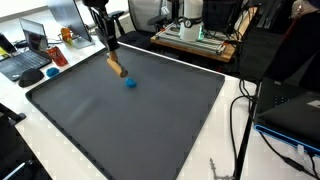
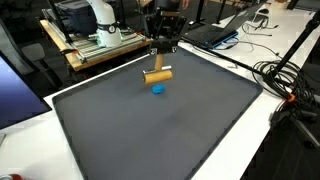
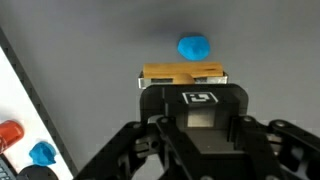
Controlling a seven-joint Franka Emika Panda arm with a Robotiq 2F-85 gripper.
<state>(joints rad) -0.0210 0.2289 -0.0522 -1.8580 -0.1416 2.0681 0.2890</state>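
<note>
Closest to the wrist camera is the hand [image 3: 186,88] itself, its black frame filling the lower half of that view. Its fingers are clamped narrow on the handle of a small wooden roller [image 3: 183,75], which lies crosswise at their tips with both ends sticking out. Just beyond the roller, apart from it, a small blue ball [image 3: 194,47] sits on the dark grey mat [image 3: 100,40].

In both exterior views the hand [image 1: 106,36] [image 2: 160,58] points down from the arm, and the wooden roller [image 1: 118,68] [image 2: 157,74] hangs at its tip. The roller hangs well clear of the mat. The blue ball [image 1: 130,83] [image 2: 158,88] rests on the mat, lower than the roller.

Roller and ball are near the mat's [image 1: 150,120] [image 2: 160,130] middle. The mat covers most of the white worktop [image 2: 30,130]. Beyond the far edge stands a wooden rack [image 2: 95,45] [image 1: 195,40] with equipment on it. Off the mat's side edge, the wrist view shows a red thing [image 3: 6,134] and a blue thing [image 3: 42,153] on the worktop, too blurred to name.
</note>
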